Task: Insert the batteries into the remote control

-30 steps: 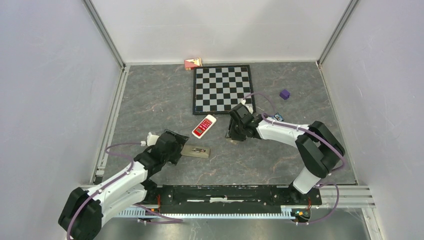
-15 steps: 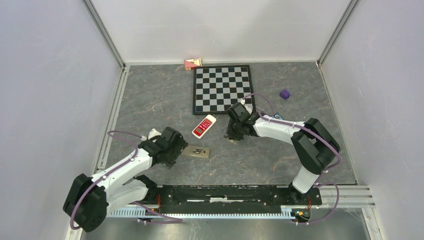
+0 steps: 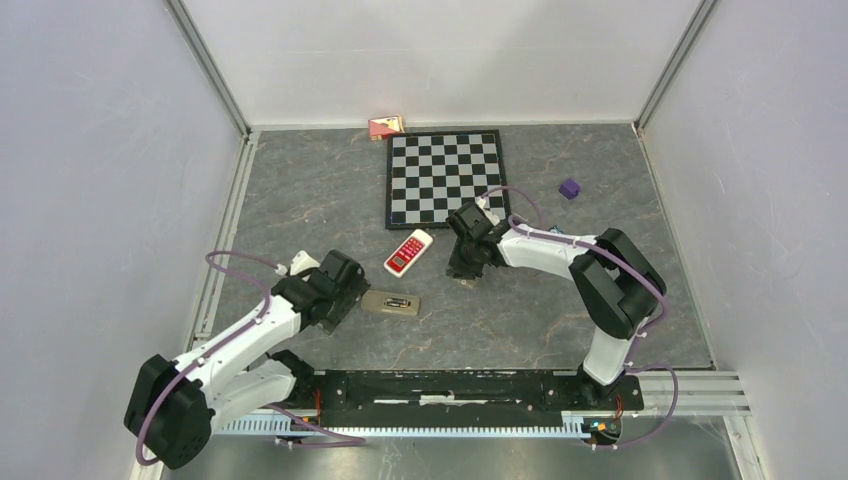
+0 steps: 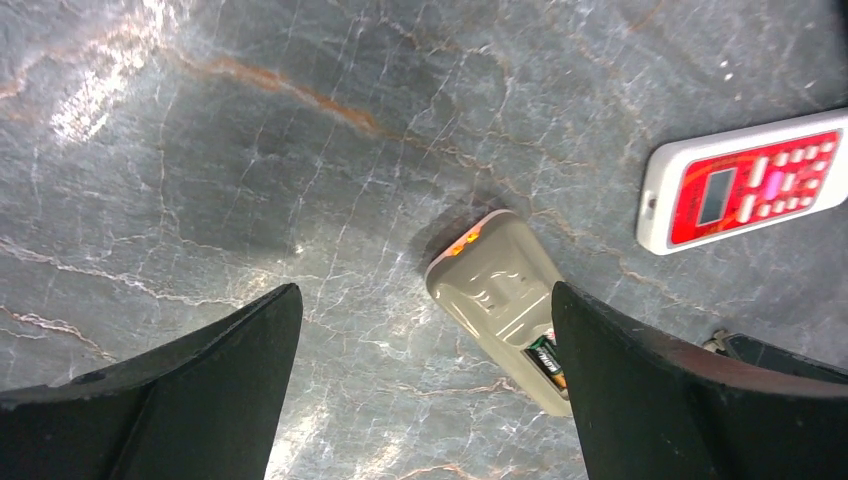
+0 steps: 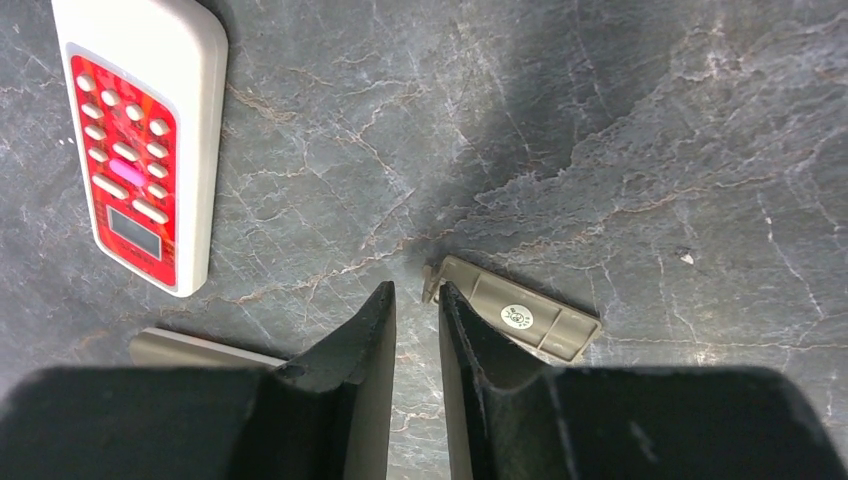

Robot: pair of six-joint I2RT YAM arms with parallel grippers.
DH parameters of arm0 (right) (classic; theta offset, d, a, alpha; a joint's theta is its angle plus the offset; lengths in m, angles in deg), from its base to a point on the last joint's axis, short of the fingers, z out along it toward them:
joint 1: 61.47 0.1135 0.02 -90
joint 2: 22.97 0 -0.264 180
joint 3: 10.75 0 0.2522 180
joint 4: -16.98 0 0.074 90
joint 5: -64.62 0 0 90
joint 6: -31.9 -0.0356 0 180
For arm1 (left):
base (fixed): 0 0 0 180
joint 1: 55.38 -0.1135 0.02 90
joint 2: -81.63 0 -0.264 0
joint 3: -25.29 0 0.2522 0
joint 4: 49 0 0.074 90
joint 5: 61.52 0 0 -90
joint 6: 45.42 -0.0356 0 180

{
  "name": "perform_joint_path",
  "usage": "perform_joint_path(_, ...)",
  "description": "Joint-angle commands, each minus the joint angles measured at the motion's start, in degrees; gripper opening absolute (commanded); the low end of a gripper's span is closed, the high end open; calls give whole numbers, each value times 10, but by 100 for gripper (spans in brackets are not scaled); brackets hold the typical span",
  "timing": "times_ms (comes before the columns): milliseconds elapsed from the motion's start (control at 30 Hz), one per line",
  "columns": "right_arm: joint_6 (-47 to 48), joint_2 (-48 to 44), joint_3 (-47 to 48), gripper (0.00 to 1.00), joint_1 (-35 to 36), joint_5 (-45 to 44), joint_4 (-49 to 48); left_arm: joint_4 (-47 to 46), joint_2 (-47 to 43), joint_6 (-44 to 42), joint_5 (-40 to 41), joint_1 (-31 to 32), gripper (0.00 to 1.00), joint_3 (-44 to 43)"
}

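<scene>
A beige remote (image 3: 392, 303) lies face down with its battery bay open. Two batteries lie in the bay; no loose batteries show. My left gripper (image 4: 425, 290) is open wide and empty, and the remote's (image 4: 497, 290) end lies between the fingers near the right one. In the top view my left gripper (image 3: 350, 297) sits just left of the remote. My right gripper (image 5: 416, 287) has its jaws almost together with nothing between them. The beige battery cover (image 5: 520, 318) lies on the table beside its right fingertip. In the top view my right gripper (image 3: 464, 268) is right of the red remote.
A red-and-white remote (image 3: 408, 252) lies between the two grippers and shows in both wrist views (image 4: 745, 190) (image 5: 140, 140). A chessboard (image 3: 445, 178) lies at the back, a purple cube (image 3: 569, 188) to its right and a small red box (image 3: 386, 126) by the back wall.
My left gripper has drawn back slightly from the beige remote as its arm swung. My right gripper has shifted a little to the left near the cover.
</scene>
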Motion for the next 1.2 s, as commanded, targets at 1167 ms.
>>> perform_joint_path(1167, 69, -123, 37, 0, -18, 1, 12, -304, -138, -353, -81, -8, 100, -4)
